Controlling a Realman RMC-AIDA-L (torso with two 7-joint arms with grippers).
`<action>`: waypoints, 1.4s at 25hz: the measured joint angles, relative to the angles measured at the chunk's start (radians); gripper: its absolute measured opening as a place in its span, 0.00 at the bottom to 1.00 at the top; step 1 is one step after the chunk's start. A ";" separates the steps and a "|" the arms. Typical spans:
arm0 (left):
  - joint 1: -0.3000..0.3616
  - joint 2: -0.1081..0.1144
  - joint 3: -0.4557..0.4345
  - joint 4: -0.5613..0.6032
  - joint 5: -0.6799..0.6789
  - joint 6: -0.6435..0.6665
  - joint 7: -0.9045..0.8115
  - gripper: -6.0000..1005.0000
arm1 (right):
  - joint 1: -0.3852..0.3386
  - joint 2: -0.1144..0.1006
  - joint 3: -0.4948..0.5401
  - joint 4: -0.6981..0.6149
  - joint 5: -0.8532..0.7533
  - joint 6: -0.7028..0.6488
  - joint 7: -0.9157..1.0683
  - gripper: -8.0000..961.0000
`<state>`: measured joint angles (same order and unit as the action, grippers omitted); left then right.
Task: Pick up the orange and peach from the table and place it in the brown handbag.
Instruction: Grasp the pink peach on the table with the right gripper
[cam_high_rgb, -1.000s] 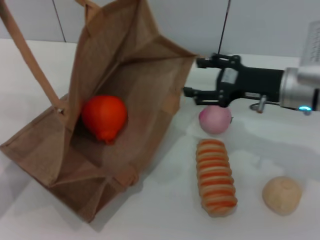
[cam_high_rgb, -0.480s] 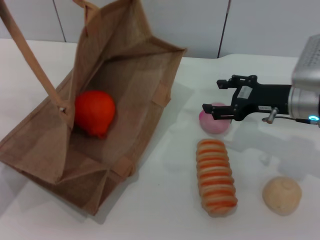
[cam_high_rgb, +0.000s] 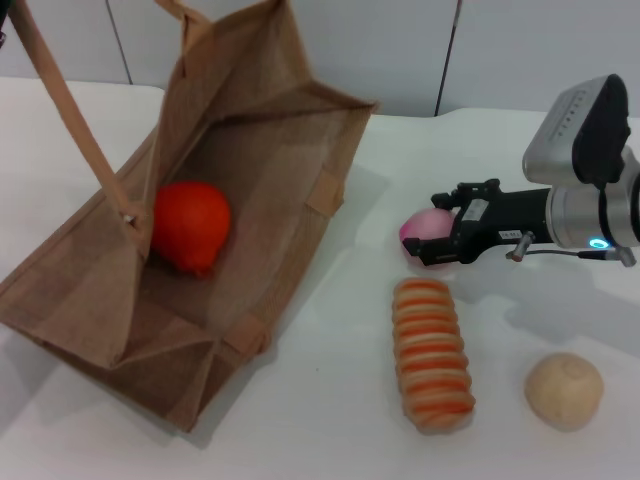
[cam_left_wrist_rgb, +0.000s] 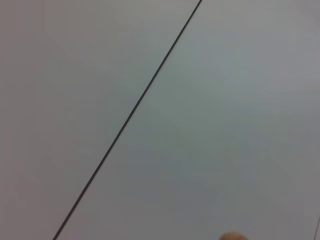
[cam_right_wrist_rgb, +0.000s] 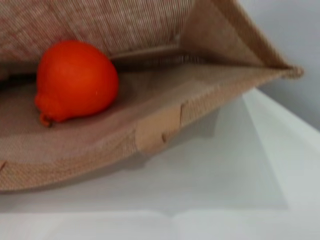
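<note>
The brown handbag (cam_high_rgb: 250, 170) lies tilted on the table at the left, with its mouth open toward the right. The orange (cam_high_rgb: 190, 225) rests inside it; the right wrist view also shows the orange (cam_right_wrist_rgb: 75, 80) inside the bag (cam_right_wrist_rgb: 150, 125). The peach (cam_high_rgb: 416, 226) sits on the table right of the bag. My right gripper (cam_high_rgb: 432, 230) is low at the peach, open, with one finger on each side of it, and hides part of it. Only a dark sliver of my left gripper (cam_high_rgb: 3, 12) shows at the top left corner, where the bag's handle (cam_high_rgb: 70, 110) runs up taut.
A beige-and-orange striped roll (cam_high_rgb: 432, 352) lies just in front of the peach. A matte beige ball (cam_high_rgb: 564, 390) sits at the front right. The white table (cam_high_rgb: 330, 420) ends at a grey wall behind. The left wrist view shows only wall.
My right gripper has moved from beside the bag's mouth down and right to the peach, and now straddles it. The bag and the orange shifted slightly left, then settled.
</note>
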<state>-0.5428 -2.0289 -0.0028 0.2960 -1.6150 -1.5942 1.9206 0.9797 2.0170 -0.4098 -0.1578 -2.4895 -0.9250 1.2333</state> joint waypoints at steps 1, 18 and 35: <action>-0.001 0.000 0.000 0.000 0.001 0.000 0.000 0.13 | 0.001 -0.001 -0.019 -0.002 0.000 -0.001 0.028 0.86; 0.001 0.001 0.000 0.000 0.001 0.001 0.000 0.13 | 0.001 -0.001 -0.073 -0.042 -0.010 -0.072 0.091 0.56; -0.002 0.001 0.000 0.000 0.014 0.001 0.000 0.13 | -0.019 0.003 -0.081 -0.097 0.037 -0.168 0.006 0.37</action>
<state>-0.5446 -2.0279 -0.0031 0.2960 -1.6014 -1.5930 1.9206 0.9612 2.0203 -0.4905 -0.2544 -2.4525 -1.0935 1.2395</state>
